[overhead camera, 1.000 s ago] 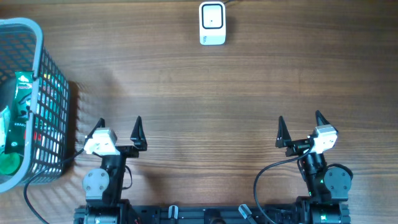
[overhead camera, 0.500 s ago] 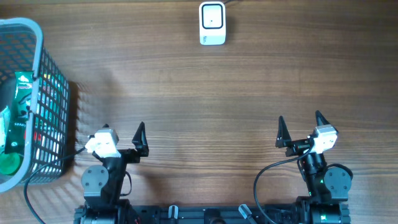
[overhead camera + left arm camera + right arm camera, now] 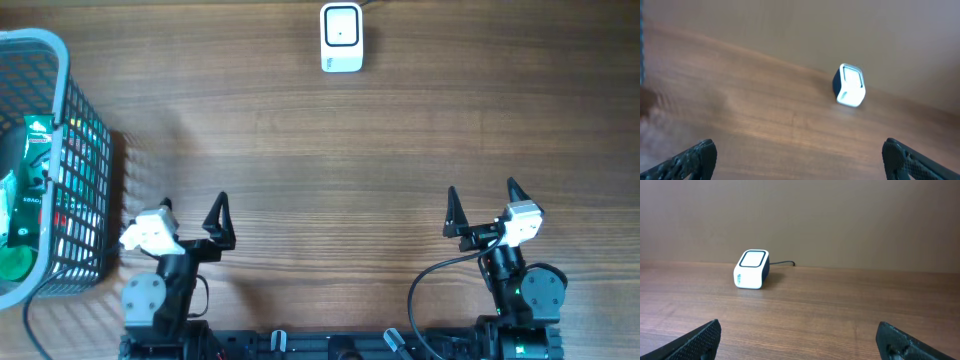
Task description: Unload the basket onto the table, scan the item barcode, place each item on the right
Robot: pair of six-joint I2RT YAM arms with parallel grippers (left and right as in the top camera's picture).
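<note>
The white barcode scanner (image 3: 341,38) stands at the far middle of the wooden table, its cable running off the back edge; it also shows as the scanner (image 3: 850,85) in the left wrist view and the scanner (image 3: 752,269) in the right wrist view. A green and white packet item (image 3: 33,150) lies inside the grey wire basket (image 3: 85,170) at the left. My left gripper (image 3: 192,205) is open and empty near the front edge, just right of the basket. My right gripper (image 3: 482,192) is open and empty at the front right. In each wrist view only bare wood lies between the fingers (image 3: 695,157) (image 3: 702,339).
The basket holds more packaging, including something green (image 3: 12,262) at its near end. A black cable (image 3: 40,300) runs by the basket's front corner. The arm bases sit along the front edge.
My left arm has turned and shifted a little left, toward the basket; its wrist view is blurred with motion. The right arm and the scanner have not moved.
</note>
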